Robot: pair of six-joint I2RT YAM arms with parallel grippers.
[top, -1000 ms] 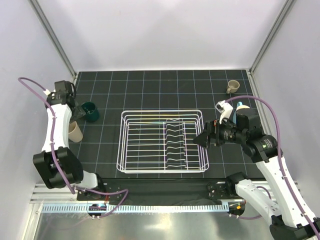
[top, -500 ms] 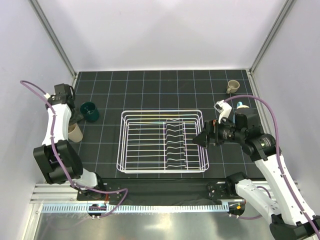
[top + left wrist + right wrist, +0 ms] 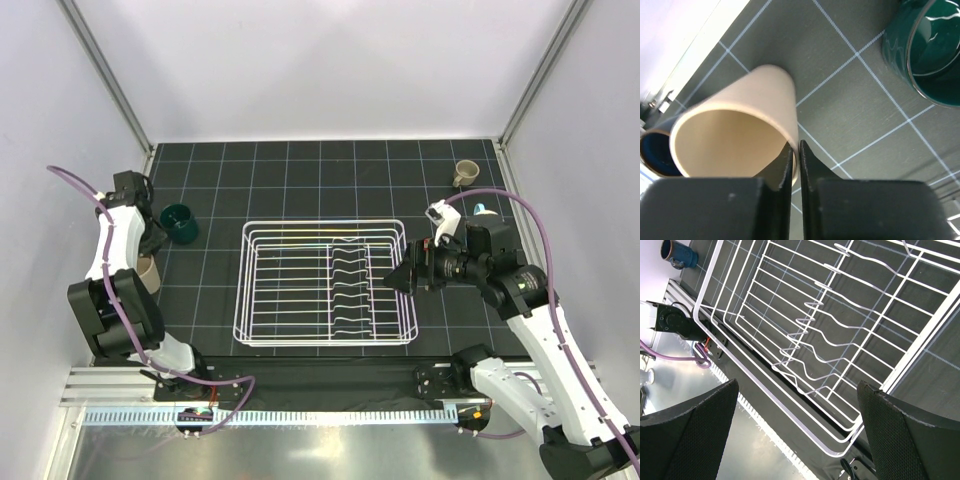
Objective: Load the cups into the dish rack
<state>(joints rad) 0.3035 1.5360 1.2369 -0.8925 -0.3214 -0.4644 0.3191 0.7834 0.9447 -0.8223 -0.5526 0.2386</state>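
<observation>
Left gripper [image 3: 796,147], nearer than before, jaws now pinched narrow on the beige cup [image 3: 755,100] rim.

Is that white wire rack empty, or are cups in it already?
Empty: the dish rack shows only bare wires in both views, no cup inside.

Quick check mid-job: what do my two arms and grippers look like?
The left arm and right arm have white links with black joints; a purple cable loops along each. The left gripper has smooth black fingers; the right gripper has broad black fingers with a fine mesh texture.
</observation>
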